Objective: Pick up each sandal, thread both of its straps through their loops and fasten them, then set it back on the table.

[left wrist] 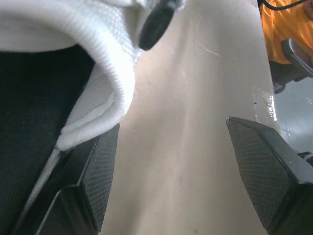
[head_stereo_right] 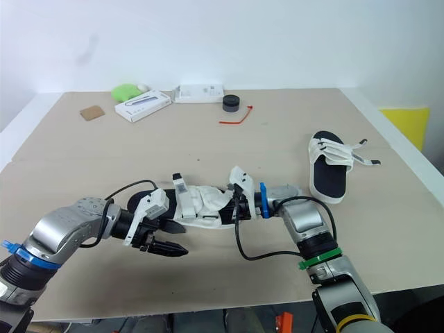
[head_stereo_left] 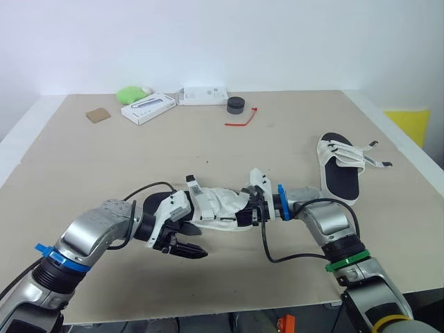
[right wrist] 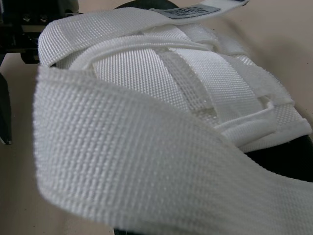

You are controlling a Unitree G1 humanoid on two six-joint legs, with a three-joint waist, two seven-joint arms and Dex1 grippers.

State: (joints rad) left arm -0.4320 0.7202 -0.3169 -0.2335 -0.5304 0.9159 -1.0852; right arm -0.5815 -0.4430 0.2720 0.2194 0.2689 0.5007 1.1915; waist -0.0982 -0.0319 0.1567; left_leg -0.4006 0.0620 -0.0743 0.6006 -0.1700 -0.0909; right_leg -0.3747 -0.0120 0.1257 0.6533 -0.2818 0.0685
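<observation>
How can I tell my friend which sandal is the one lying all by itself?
Find the big tan table and look near its right edge. The sandal there lies alone, black inside, with its white straps loose and their ends sticking out sideways. The other sandal sits in the middle, near the front.

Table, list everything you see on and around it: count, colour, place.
near sandal: one, white straps on black sole, near middle, between the grippers
far sandal: one, white and black, right side
green lump: one, green, far left
white box: one, white, beside green lump
flat pack: one, white, far middle
round cap: one, black, right of flat pack
red tie: one, red, by round cap
brown square: one, brown, far left
yellow sheet: one, yellow, beyond right edge
table: one, beige
left gripper: black, open, beside near sandal
right gripper: black, against near sandal
</observation>
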